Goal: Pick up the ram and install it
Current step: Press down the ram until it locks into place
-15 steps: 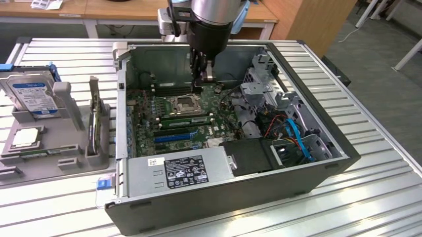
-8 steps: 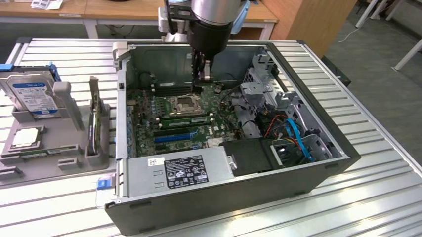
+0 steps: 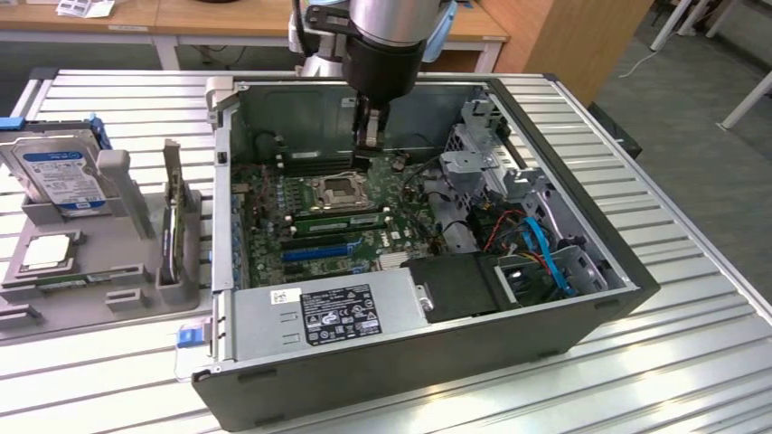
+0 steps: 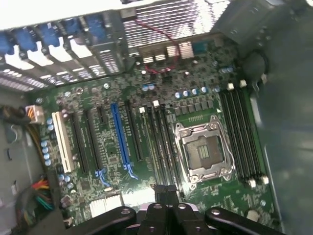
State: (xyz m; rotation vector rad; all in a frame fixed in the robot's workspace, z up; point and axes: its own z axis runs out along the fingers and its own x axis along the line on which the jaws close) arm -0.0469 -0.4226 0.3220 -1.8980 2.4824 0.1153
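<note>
labels: PSU sticker (image 3: 342, 314) | HDD label (image 3: 63, 172) | txt unreadable

Fingers (image 3: 371, 136) inside the open PC case (image 3: 579, 307) on the bench (image 3: 675, 362), over the motherboard (image 3: 316, 212). CPU socket (image 3: 340, 190) just below them. Holder tray (image 3: 85, 262) well off toward the exterior view's left, hard drive (image 3: 58, 176) standing in it.

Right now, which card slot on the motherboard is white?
The white slot at the row's end, beside the cables; its neighbours are black, then a blue slot.
</note>
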